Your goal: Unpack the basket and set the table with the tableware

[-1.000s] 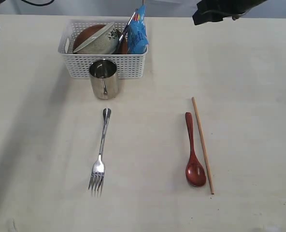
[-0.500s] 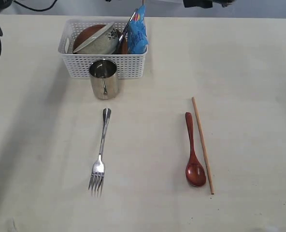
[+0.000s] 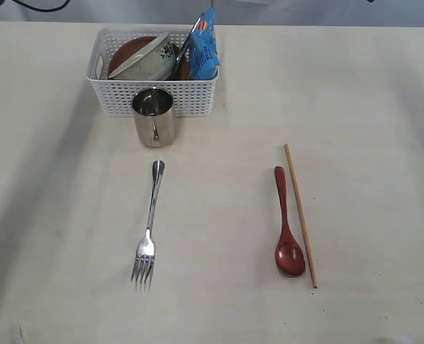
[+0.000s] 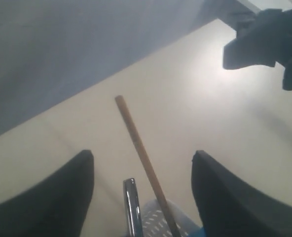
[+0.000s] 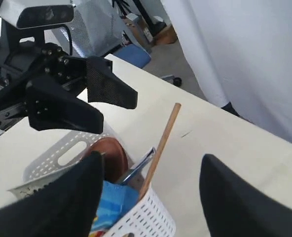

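Pale table (image 3: pixel 355 107) is carrying the basket (image 3: pixel 176 97) far left; left gripper (image 4: pixel 142 157) and right gripper (image 5: pixel 153 157) are hovering nearby, jaws wide. Inside, a chopstick (image 5: pixel 162 145) is leaning: likely light, stiff, slippery, best pinched near its top.

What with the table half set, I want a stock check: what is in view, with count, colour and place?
table: one, pale beige
basket: one, white, far left
bowl: one, cream, tilted in basket
plate: one, reddish-brown, in basket
knife: one, steel, in basket
chip bag: one, blue, in basket
cup: one, steel, before basket
fork: one, steel, near left
spoon: one, dark red, near right
chopsticks: two, wooden, one beside spoon, one in basket
left gripper: black, open
right gripper: black, open
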You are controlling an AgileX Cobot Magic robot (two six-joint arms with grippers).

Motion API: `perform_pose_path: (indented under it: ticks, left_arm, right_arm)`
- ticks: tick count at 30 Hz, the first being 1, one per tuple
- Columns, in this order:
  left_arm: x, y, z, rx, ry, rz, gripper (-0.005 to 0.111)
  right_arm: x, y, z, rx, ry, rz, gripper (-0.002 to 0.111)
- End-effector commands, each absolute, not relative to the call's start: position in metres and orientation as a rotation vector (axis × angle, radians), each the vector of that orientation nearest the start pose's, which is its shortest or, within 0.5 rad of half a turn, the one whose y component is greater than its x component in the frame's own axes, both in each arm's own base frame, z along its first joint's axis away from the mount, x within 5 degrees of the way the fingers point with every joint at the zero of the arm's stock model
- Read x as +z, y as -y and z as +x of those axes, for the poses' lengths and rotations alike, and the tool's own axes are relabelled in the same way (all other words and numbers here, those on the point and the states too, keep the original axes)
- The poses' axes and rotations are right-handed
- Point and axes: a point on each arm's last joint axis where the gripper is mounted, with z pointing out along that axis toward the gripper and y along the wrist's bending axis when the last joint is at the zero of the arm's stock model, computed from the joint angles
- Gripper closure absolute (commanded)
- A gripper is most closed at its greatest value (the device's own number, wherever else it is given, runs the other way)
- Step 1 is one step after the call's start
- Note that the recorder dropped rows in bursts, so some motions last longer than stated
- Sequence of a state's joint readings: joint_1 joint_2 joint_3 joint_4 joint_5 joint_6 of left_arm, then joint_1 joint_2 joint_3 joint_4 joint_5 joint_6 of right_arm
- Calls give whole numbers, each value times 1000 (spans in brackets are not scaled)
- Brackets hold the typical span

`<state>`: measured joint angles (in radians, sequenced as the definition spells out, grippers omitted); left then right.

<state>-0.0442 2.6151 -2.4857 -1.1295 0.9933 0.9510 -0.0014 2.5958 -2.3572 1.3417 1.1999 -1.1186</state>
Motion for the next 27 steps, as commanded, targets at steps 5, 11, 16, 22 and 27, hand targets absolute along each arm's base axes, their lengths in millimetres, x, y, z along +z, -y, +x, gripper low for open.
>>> perform_pose_path:
  ticks: [5,11,16,22,27]
  left_arm:
    - [217,90,560,-886,-1968,604,51]
    - [217,90,560,-887,-1968,605,51]
    - [217,91,558,-906,-1974,625,51]
    - [217,89,563,-849,-1952,594,51]
    - [206,83,559,-774,-2050,699,53]
  right_arm:
    - [183,-103,557,1199,-1806,-698,52]
    - [169,-118,565,1135,-1825,-636,52]
    - [163,-118,570,1102,-1824,-590,52]
    - [162,-123,553,1258,-1843,-744,52]
    - [153,-112,553,1224,-1965,-728,52]
